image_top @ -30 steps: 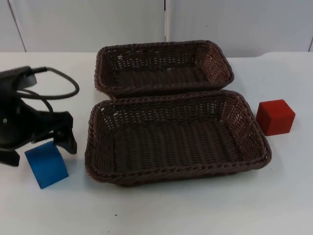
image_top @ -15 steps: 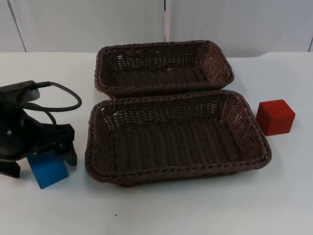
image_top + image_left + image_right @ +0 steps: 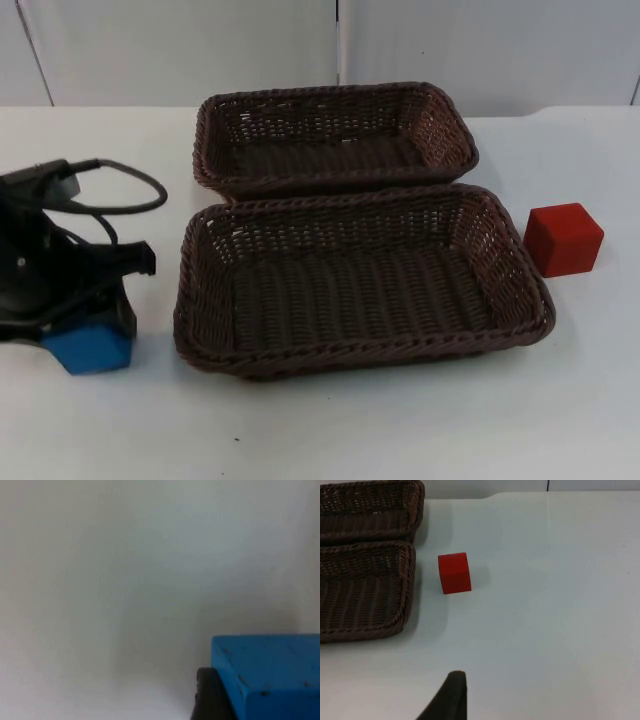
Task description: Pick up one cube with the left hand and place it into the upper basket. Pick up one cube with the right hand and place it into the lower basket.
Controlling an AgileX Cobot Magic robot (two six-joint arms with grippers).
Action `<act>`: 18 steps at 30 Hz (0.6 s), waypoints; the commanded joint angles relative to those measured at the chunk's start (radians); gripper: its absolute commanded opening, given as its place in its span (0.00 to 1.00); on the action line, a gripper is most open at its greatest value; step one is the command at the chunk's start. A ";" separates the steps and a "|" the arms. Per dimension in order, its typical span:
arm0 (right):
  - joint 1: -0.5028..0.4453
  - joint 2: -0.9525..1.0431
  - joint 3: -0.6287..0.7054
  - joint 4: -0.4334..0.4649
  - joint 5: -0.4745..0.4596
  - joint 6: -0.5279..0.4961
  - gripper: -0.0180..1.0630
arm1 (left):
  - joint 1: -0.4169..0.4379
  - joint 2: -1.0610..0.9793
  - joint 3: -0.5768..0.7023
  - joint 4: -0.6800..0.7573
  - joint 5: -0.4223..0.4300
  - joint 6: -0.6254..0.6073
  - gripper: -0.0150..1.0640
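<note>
We see left gripper (image 3: 85,335) low left over blue cube (image 3: 88,348), grip unclear; wrist shows a finger (image 3: 210,695) touching; two baskets (image 3: 360,280), two cubes, one red (image 3: 563,238)

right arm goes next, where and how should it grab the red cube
Grip the red cube across two opposite flat side faces, coming down from above. It sits flat and alone on the table, right of the lower basket, with a gap between. Its faces are turned slightly, so the right gripper should probably match.
</note>
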 commanded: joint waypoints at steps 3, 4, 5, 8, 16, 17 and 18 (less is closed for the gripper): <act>-0.006 -0.002 0.002 -0.002 -0.003 -0.001 0.99 | -0.006 -0.108 -0.003 -0.012 0.019 0.002 0.01; -0.006 -0.002 0.002 -0.002 -0.003 -0.001 0.99 | -0.006 -0.143 -0.003 -0.013 0.026 0.005 0.01; -0.006 -0.002 0.002 -0.002 -0.003 -0.001 0.99 | -0.006 -0.143 -0.003 -0.013 0.026 0.005 0.01; -0.006 -0.002 0.002 -0.002 -0.003 -0.001 0.99 | -0.006 -0.268 -0.001 -0.013 0.037 0.010 0.01; -0.006 -0.002 0.002 -0.002 -0.003 -0.001 0.99 | -0.006 -0.486 -0.001 -0.009 0.027 0.036 0.01; -0.006 -0.002 0.002 -0.002 -0.003 -0.001 0.99 | -0.006 -0.499 -0.001 -0.009 0.022 0.046 0.01; -0.006 -0.002 0.002 -0.002 -0.003 -0.001 0.99 | -0.006 -0.529 -0.001 -0.009 0.009 0.065 0.01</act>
